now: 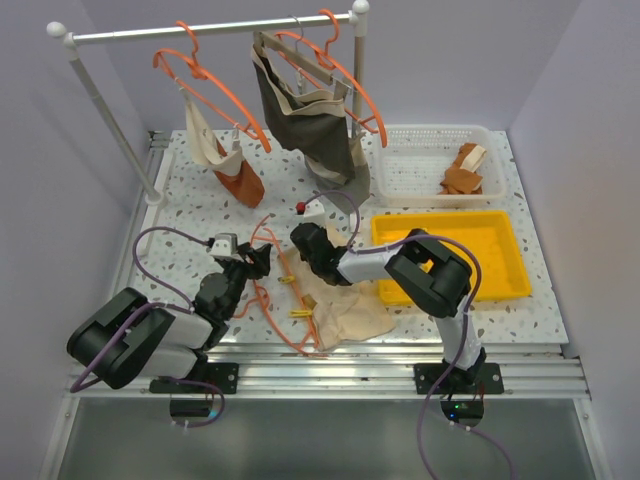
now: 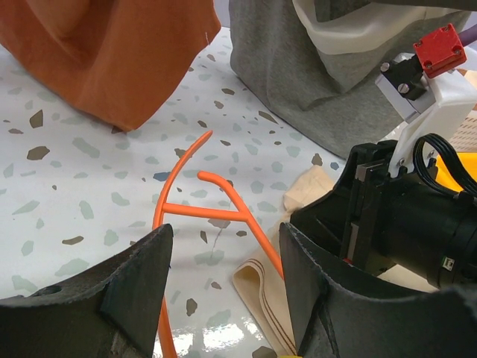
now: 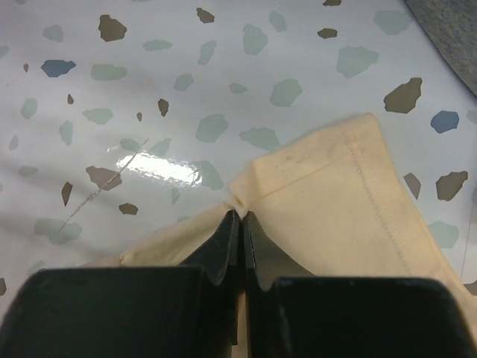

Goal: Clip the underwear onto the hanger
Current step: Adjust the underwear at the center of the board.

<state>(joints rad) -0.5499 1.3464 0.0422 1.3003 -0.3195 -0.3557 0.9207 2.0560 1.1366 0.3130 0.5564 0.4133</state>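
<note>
The right jaws are pinched shut on a small fold at the hemmed edge of the cream underwear [image 3: 335,201]. It lies flat at the near centre of the worktop [image 3: 223,60], touching the orange hanger [image 1: 268,300]; which of the two lies on top I cannot tell. The left jaws stand wide apart and hold nothing, poised just above the hanger's far end.

The pinch looks thin, with only a little cloth at the very tips, so a lift could let the underwear slip free. The hanger lies loose, and cloth dragged across it would likely push it askew. The yellow clips [image 1: 290,283] on it are small, and limp cloth may sag past them rather than feed in. The right wrist sits just beside the left jaws, so a careless move by either arm risks a knock.

The worktop is glossy white with coloured speckles, smooth enough for the hanger to slide, and it throws glare. Pale grey walls close it in. At the back a white rail [image 1: 200,30] carries more orange hangers and a dark grey-brown garment [image 1: 310,120]. To the right stand a white basket [image 1: 415,165] holding a rust-orange cloth [image 1: 462,178] and a yellow tray [image 1: 490,250].
</note>
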